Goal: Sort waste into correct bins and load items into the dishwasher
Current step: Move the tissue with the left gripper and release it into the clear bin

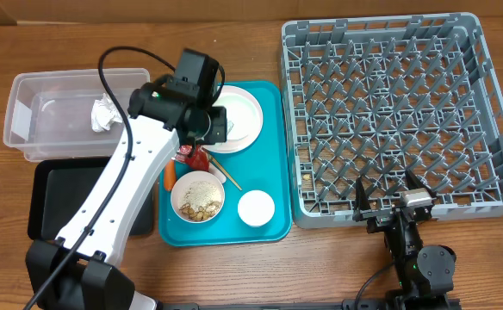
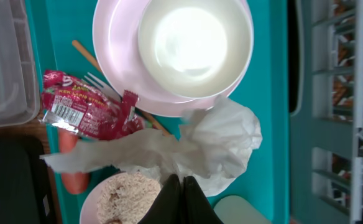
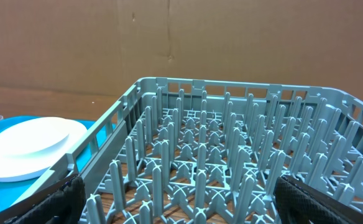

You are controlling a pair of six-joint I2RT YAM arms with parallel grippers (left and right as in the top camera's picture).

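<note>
left hand (image 2: 182,185) pinches a white paper wad (image 2: 219,140) above the teal tray (image 2: 270,81).

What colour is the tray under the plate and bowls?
Teal. The tray shows best in the overhead view.

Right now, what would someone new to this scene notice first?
The big square grey plastic dish rack dominates the right side. Over the teal plastic serving tray, the left claw is shut on a crumpled white paper wad.

Left fingers (image 2: 167,204) pinched together, right fingers (image 3: 60,198) spread
</note>
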